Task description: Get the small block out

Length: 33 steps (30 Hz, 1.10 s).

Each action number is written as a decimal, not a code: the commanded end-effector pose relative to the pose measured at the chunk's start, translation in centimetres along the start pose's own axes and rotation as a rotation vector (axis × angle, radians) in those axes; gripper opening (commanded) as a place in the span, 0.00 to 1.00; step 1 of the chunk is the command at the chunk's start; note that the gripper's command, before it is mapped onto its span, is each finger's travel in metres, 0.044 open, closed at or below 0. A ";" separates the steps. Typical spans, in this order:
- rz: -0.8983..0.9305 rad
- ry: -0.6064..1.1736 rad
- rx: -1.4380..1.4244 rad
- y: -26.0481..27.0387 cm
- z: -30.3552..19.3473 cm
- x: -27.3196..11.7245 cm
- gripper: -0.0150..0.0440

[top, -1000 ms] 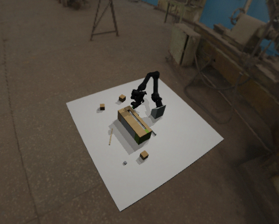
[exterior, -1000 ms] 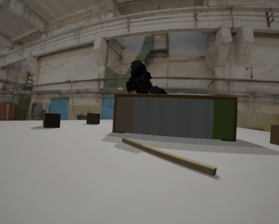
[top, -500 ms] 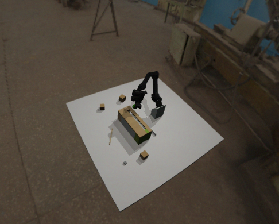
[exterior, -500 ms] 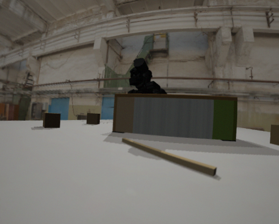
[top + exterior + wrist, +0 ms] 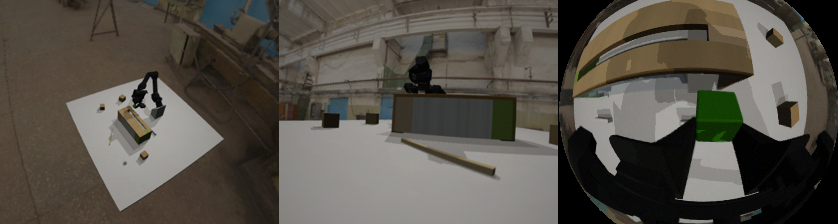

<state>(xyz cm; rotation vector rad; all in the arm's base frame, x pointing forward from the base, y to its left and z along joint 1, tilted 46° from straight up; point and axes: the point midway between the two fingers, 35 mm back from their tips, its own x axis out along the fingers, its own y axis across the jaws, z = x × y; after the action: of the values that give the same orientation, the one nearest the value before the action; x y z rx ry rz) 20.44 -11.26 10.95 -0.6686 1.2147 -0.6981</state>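
A green block (image 5: 134, 105) (image 5: 718, 115) is between my fingertips, held in the air just off the box's end away from the green-marked end. My gripper (image 5: 137, 105) (image 5: 713, 121) is shut on it. In the exterior view my gripper (image 5: 425, 91) shows behind and above the box's top edge, and the block is hidden there. The long box (image 5: 129, 122) (image 5: 402, 115) (image 5: 673, 57) stands upright on the white table (image 5: 172, 143) (image 5: 365, 184), with a slot along its brown top. Its front panel is grey, with green at one end.
Brown cubes (image 5: 122, 98) (image 5: 102, 107) (image 5: 144, 155) lie around the box; two show in the wrist view (image 5: 774, 37) (image 5: 788, 114). A thin wooden stick (image 5: 111, 137) (image 5: 451, 157) lies before the box. A tiny grey cube (image 5: 125, 162) lies near the front cube. A dark panel (image 5: 158, 112) stands by the arm's base.
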 end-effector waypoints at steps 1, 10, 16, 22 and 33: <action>-0.017 -0.001 -0.190 -0.1 0.3 -0.4 0.25; -0.040 0.004 -0.561 -0.2 0.4 -1.0 0.25; -0.057 0.011 -0.808 -0.2 0.5 -1.5 0.25; -0.074 0.021 -1.055 -0.3 0.6 -2.0 0.25; -0.107 0.050 -1.508 -0.5 0.9 -2.8 0.25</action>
<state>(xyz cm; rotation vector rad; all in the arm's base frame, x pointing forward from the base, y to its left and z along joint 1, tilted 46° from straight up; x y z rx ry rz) 20.47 -9.47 12.79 -1.8200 1.6209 0.1696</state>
